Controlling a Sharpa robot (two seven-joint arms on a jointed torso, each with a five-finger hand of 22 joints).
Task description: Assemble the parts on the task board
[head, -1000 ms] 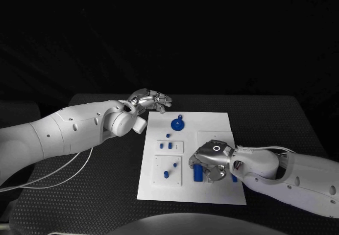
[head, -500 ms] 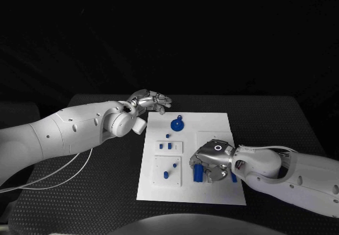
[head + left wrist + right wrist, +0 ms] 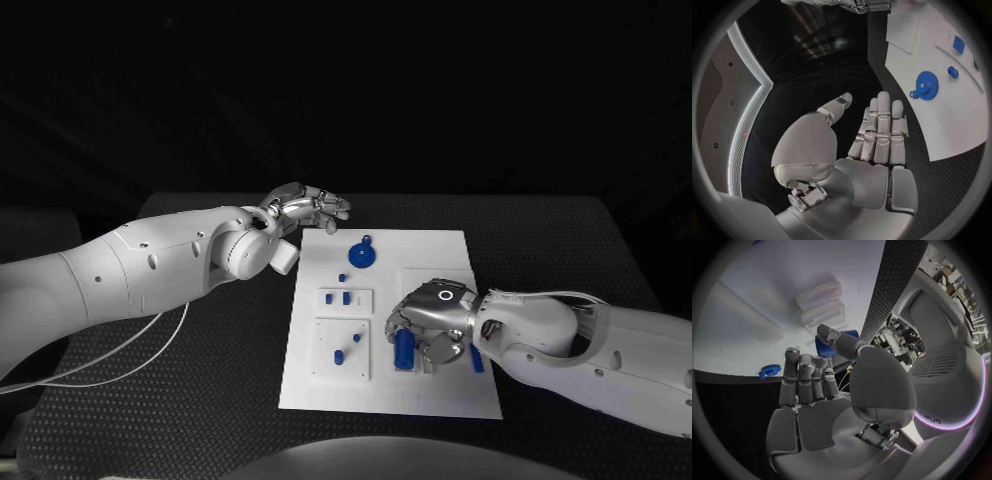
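Observation:
The white task board lies mid-table. A blue gear sits near its far end, and several small blue parts stand in its left-hand plates. A blue cylinder is held in my right hand near the front, with a second blue piece to its right. My right hand grips that cylinder with bent fingers, and its thumb tip touches a blue piece. My left hand hangs over the black table off the board's far left corner, fingers straight, holding nothing.
The board's left-hand plates are raised slightly. White raised blocks stand on the board beyond my right hand. The blue gear lies close to the board's edge nearest my left hand. A white cable trails over the table's left side.
My right hand and forearm have shifted slightly with the blue cylinder. The left arm and the other parts have not moved.

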